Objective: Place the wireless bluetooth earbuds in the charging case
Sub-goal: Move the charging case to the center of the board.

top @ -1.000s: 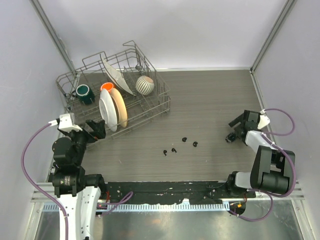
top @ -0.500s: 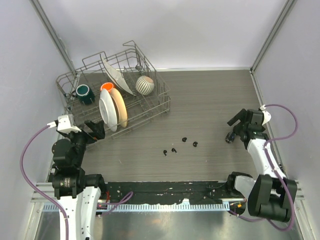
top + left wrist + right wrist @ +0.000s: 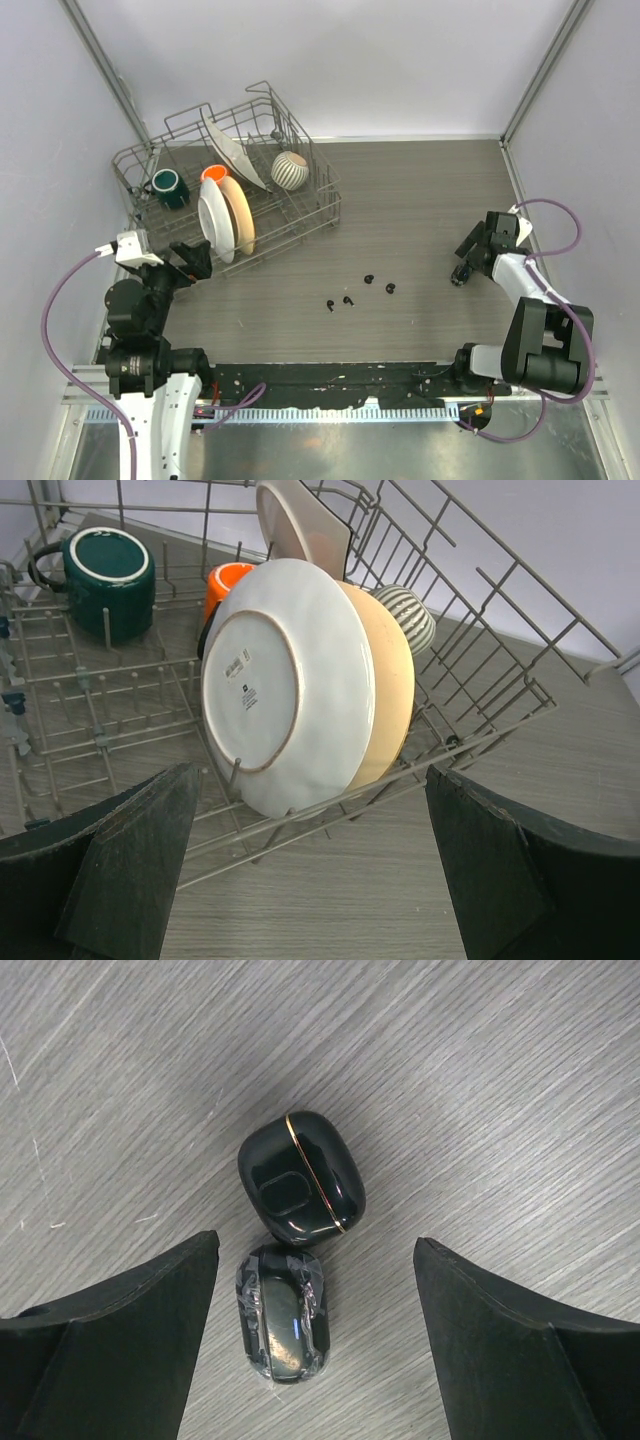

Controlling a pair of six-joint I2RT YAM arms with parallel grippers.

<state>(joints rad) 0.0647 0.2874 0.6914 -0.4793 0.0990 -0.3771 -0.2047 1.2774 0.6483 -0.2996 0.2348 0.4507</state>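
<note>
I can't make out whether there's a bud in either case (image 3: 300, 1175). They lie on the surface (image 3: 420, 200) right under my right hand (image 3: 315, 1243), two separate closed cases that sit end to end. That hand is spread wide, with a finger on each side of the cases and neither one touching them.

The earbuds (image 3: 347, 299) are loose on the surface. I count four small dark specks in a scattered row near the middle, well apart from the cases and to their left. So the whole job is left: each bud has to be picked up, carried over and seated.

My left hand (image 3: 320, 880) is also spread and holds nothing. It faces the plates (image 3: 275, 685) in the rack (image 3: 320, 215), just beside the rack's near corner.

For room, the cases are close to the right edge of the surface, with the wall (image 3: 590, 150) just beyond, so I have little slack on that side. The stretch between the buds and the cases is bare, so that path is open. On the left, the rack wires crowd any swing forward.
</note>
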